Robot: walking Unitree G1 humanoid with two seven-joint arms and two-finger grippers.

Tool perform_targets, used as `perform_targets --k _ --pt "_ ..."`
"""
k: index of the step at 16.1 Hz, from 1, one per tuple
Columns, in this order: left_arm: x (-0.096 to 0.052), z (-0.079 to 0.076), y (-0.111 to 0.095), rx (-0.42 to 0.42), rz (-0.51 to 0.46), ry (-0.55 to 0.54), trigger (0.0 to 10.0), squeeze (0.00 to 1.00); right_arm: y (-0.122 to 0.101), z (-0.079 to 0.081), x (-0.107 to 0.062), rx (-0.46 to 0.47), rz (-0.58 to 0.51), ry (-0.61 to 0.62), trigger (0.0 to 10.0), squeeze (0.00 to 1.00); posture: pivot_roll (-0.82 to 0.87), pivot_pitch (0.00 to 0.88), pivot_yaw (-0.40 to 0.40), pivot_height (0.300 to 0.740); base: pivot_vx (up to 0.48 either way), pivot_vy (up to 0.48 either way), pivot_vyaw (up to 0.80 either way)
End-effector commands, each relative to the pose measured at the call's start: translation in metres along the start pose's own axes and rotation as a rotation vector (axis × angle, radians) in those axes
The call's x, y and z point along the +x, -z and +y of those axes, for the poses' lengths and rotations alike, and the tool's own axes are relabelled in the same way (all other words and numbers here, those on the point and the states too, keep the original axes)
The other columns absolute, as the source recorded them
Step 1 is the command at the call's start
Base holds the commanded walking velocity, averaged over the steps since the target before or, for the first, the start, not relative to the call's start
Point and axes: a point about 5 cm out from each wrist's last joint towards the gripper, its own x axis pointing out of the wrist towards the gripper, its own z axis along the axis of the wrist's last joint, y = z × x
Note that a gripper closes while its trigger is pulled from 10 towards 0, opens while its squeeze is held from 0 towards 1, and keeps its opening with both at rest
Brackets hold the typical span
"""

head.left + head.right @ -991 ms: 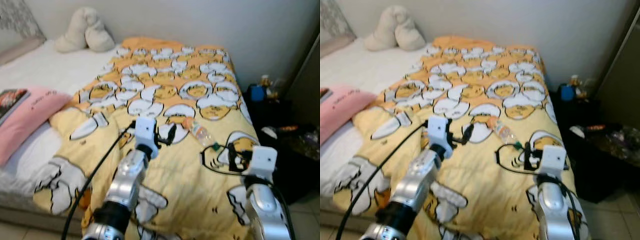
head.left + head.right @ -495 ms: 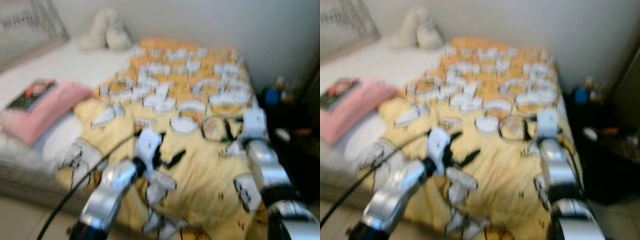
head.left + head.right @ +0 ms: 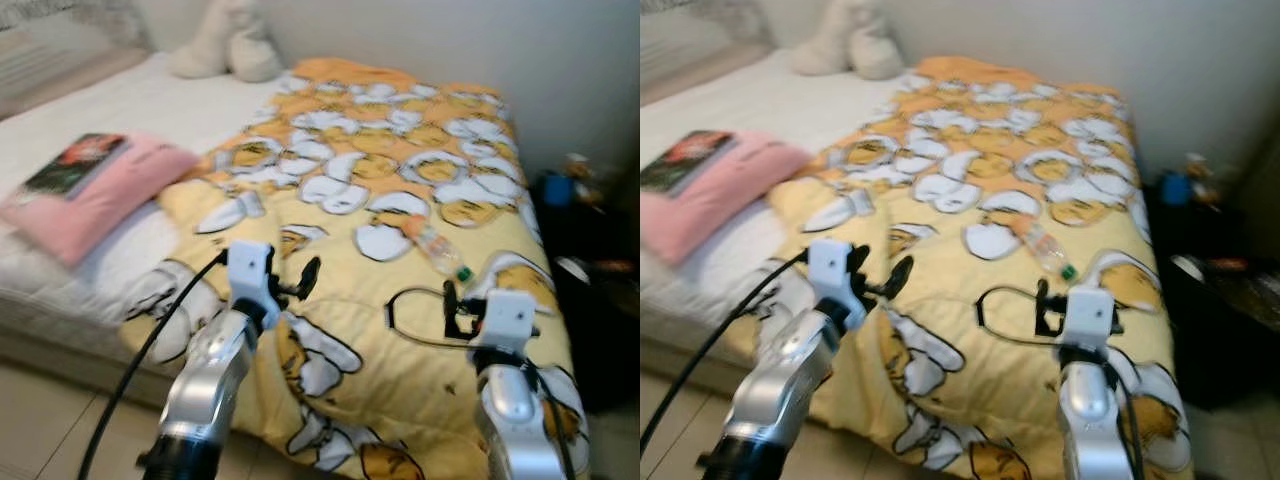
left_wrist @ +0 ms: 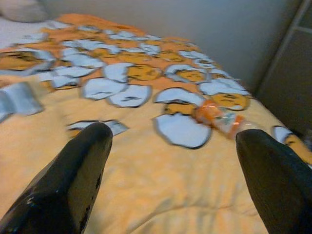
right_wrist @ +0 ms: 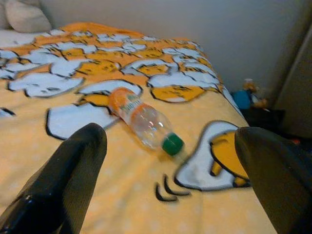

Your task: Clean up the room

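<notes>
Both arms raised over the near edge of the bed. Left gripper (image 3: 300, 283) at 9 o'clock of centre, jaws apart, empty. Right gripper (image 5: 170, 180) at 4 o'clock, jaws spread wide, empty.

Risk: the plastic bottle (image 5: 144, 120) lies on its side on the soft yellow blanket (image 3: 400, 330); a glancing touch would likely roll it toward the bed's edge, or fingers could snag cloth.

Bottle: clear, orange label, green cap, at 12 o'clock of the right gripper, well apart. Beyond, at 10 o'clock, a pink pillow (image 3: 100, 195).
</notes>
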Motion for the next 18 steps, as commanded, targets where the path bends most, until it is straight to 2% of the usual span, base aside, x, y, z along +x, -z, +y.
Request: perform_targets --k 1,2,4,6,8,11,12,13,15,18 --pt "0.005 -0.003 -0.003 0.011 -0.015 0.009 10.0 0.00 -0.010 0.003 0.002 0.017 -0.043 0.002 10.0 0.00 0.15 0.000 0.039 0.740 0.000 0.000 0.00" --pt "0.018 -0.005 -0.008 0.018 -0.012 0.029 10.0 0.00 -0.008 0.008 0.002 0.051 -0.027 0.011 10.0 0.00 0.11 0.000 0.061 0.740 0.000 0.480 0.00" --pt "0.026 -0.007 -0.013 0.119 -0.028 0.035 10.0 0.00 -0.015 0.003 0.005 0.040 -0.040 0.022 10.0 0.00 0.09 0.000 0.074 0.740 0.000 0.396 0.00" --pt "0.031 -0.013 -0.010 0.101 -0.007 0.071 10.0 0.00 -0.017 -0.005 0.005 0.048 -0.043 0.058 10.0 0.00 0.06 0.000 0.089 0.740 0.000 0.000 0.00" --pt "0.036 -0.015 -0.011 0.078 -0.025 0.074 10.0 0.00 -0.014 -0.012 -0.002 0.060 -0.031 0.105 10.0 0.00 0.03 0.000 0.101 0.740 0.124 0.000 0.00" --pt "0.042 -0.016 -0.012 0.087 -0.034 0.075 10.0 0.00 -0.002 -0.012 -0.015 0.045 0.023 0.096 10.0 0.00 0.01 0.000 0.109 0.740 0.000 0.000 -0.79" --pt "0.045 -0.012 -0.011 0.112 -0.022 0.056 10.0 0.00 -0.001 -0.010 -0.018 0.039 0.029 0.085 10.0 0.00 0.00 0.000 0.114 0.740 0.000 0.000 -0.76" --pt "0.049 -0.004 -0.010 0.106 -0.003 0.012 10.0 0.00 -0.002 -0.010 -0.019 0.032 0.031 0.082 10.0 0.00 -0.01 0.000 0.118 0.740 0.000 0.000 -0.76" --pt "0.052 0.000 -0.010 0.083 0.006 -0.019 10.0 0.00 -0.001 -0.012 -0.020 0.025 0.033 0.079 10.0 0.00 -0.02 0.000 0.115 0.740 0.000 0.000 -0.75" --pt "0.057 -0.004 -0.007 0.068 0.021 0.005 10.0 0.00 -0.006 -0.018 -0.025 -0.001 0.003 0.077 10.0 0.00 -0.05 0.000 0.114 0.740 0.000 0.291 -0.25"
